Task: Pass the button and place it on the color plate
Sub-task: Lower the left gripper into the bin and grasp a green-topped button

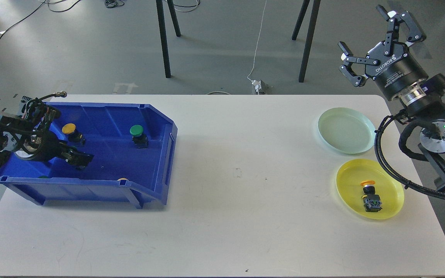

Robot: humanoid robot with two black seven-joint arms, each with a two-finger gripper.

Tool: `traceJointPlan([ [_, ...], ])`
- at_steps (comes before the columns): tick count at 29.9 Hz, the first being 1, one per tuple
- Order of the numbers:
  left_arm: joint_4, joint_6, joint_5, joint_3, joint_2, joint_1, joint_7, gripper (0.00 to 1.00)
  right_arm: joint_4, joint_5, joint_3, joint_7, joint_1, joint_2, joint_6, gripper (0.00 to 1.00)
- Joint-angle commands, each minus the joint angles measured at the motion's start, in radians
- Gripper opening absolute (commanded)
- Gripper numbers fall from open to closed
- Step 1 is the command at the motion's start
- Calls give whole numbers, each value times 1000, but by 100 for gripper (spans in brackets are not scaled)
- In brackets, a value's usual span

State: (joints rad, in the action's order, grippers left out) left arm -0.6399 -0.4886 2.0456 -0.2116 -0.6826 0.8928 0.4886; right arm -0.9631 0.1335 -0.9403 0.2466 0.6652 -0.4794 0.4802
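A blue bin (91,190) at the left holds a yellow-capped button (69,129), a green-capped button (137,133), and an orange cap (122,179) and a green cap (43,177) just showing behind its front wall. My left gripper (78,158) is low inside the bin, over the spot where a small green button lay. Its dark fingers cannot be told apart. My right gripper (365,35) is open and empty, raised beyond the table's far right corner. An orange-capped button (370,193) lies in the yellow plate (348,184). The pale green plate (346,131) is empty.
The table (238,173) stretches white between the bin and the plates. Black stand legs (163,38) and a white cable with a plug block (258,85) are on the floor behind the table.
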Motion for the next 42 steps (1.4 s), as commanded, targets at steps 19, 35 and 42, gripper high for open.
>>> traceJointPlan([
  [19, 59, 0, -1, 0, 41, -2, 0, 81, -2, -2, -2, 0, -30, 1, 1, 99],
  [35, 60, 0, 2, 1, 40, -6, 0, 37, -2, -2, -2, 17, -42, -1, 3, 99],
  [42, 59, 0, 2, 0, 35, -5, 0, 23, -2, 0, -2, 20, -48, -1, 3, 99],
])
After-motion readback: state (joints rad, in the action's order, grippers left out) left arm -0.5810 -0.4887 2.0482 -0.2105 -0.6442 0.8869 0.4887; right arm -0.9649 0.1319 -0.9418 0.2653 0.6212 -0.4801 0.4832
